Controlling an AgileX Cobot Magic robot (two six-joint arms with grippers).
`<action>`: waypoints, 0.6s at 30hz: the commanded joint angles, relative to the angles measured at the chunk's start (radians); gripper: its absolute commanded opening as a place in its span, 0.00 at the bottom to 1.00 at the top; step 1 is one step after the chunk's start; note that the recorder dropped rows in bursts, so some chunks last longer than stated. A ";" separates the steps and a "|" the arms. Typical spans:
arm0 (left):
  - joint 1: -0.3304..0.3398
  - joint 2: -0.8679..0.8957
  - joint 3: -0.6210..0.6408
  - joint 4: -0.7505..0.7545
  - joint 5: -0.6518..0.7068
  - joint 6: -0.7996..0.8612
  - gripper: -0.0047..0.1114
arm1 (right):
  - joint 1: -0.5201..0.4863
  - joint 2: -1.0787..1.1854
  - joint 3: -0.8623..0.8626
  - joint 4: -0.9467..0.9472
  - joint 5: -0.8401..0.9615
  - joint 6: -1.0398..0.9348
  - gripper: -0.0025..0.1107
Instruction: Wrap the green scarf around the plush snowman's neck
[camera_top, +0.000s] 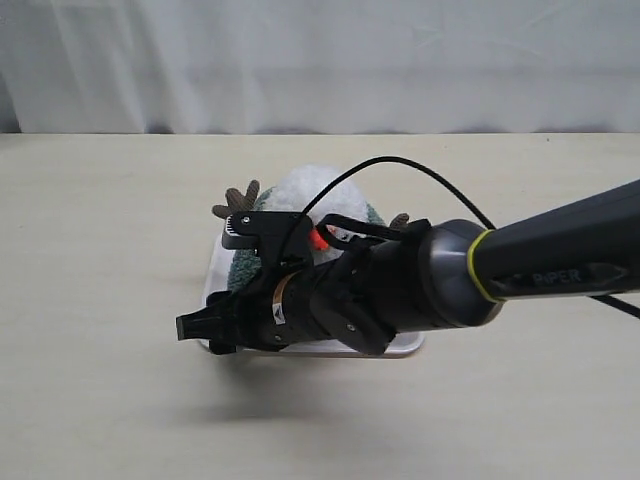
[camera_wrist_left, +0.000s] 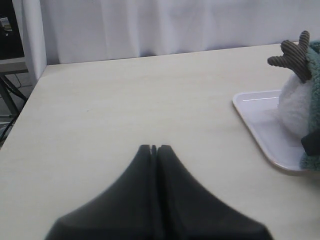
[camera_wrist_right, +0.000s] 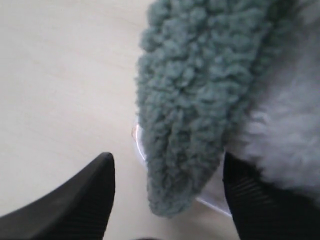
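Observation:
The plush snowman (camera_top: 305, 190) sits on a white tray, mostly hidden behind my right arm; its brown twig arm (camera_top: 238, 202) and orange nose (camera_top: 320, 240) show. The green scarf (camera_top: 245, 268) hangs down its left side. My right gripper (camera_top: 207, 280) reaches across the snowman and is open. In the right wrist view the scarf's end (camera_wrist_right: 190, 125) dangles between the spread fingers of the right gripper (camera_wrist_right: 167, 160), with nothing pinched, and the snowman's white fluff (camera_wrist_right: 292, 130) is beside it. My left gripper (camera_wrist_left: 154, 148) is shut and empty over bare table, well apart from the snowman (camera_wrist_left: 295, 107).
The white tray (camera_top: 405, 347) lies at the table's middle; its rim (camera_wrist_left: 255, 125) shows in the left wrist view. A black cable (camera_top: 420, 170) arcs over the snowman. A white curtain (camera_top: 320, 60) backs the table. The table's edge (camera_wrist_left: 30, 95) is near a white post.

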 joint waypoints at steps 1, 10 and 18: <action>0.002 -0.002 0.004 -0.001 -0.009 -0.002 0.04 | -0.006 0.044 -0.017 0.000 -0.040 0.008 0.54; 0.002 -0.002 0.004 -0.001 -0.009 -0.002 0.04 | -0.006 0.028 -0.068 0.000 0.112 -0.096 0.12; 0.002 -0.002 0.004 -0.001 -0.009 -0.002 0.04 | -0.006 -0.057 -0.095 0.000 0.419 -0.245 0.06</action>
